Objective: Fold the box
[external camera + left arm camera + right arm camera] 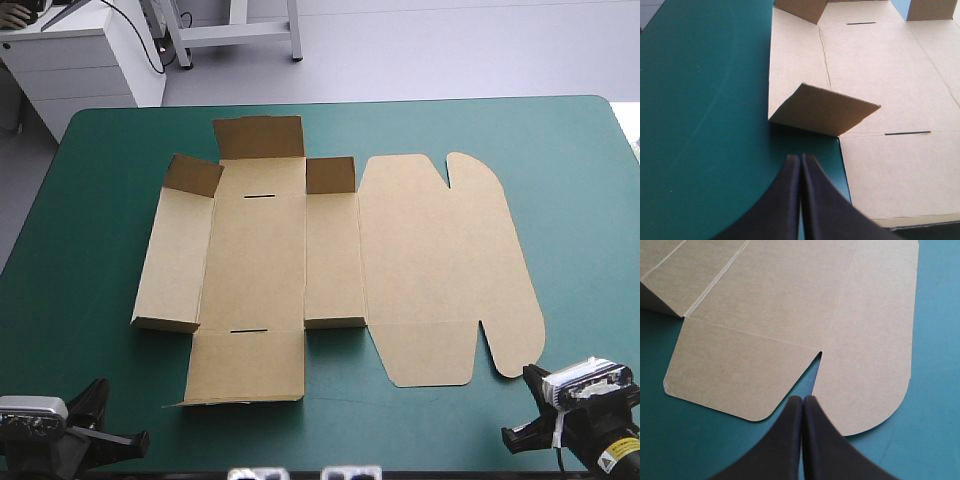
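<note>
Mostly flat brown box [330,260].

Box [330,265] flat on table [100,290], mid-table

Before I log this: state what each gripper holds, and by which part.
Nothing is held: the left gripper and right gripper are shut, empty, not touching the box.

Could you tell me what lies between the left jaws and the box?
Only bare teal-green cover separates the left gripper from the box, in the left wrist view.
</note>
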Controlling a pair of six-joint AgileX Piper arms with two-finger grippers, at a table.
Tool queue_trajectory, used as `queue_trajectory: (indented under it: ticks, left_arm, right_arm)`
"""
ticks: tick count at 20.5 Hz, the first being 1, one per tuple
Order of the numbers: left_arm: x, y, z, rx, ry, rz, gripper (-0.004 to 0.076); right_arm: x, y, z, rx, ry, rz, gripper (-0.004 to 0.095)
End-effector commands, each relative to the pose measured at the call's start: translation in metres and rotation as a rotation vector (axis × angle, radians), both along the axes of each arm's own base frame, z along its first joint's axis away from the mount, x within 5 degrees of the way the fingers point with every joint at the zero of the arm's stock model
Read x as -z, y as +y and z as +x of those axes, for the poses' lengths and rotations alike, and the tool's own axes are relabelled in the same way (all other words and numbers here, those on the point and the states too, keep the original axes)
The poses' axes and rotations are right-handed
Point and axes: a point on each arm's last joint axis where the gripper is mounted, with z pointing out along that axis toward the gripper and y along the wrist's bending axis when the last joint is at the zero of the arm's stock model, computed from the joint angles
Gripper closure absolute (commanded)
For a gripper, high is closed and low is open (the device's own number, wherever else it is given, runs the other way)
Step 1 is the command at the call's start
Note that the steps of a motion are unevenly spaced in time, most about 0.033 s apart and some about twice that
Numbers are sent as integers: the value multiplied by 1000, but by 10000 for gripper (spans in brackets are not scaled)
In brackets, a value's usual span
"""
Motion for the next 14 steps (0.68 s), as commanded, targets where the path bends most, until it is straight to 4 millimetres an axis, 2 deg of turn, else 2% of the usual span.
queue_trajectory:
  ticks: [1,8,10,11,14]
  left_arm:
    - [-12,0,2,1,-74,-14,732]
    - [-13,0,3,1,-71,-14,733]
    - [-20,0,6,10,-42,0,733]
    - [-32,0,10,14,-23,9,733]
    - [-53,2,28,11,29,16,733]
  right_arm:
    - [-15,0,3,11,-80,18,928]
    - [-15,0,3,11,-80,18,928]
    - [-15,0,3,11,-80,18,928]
    - [-15,0,3,11,-80,18,928]
    - [-15,0,3,11,-80,18,928]
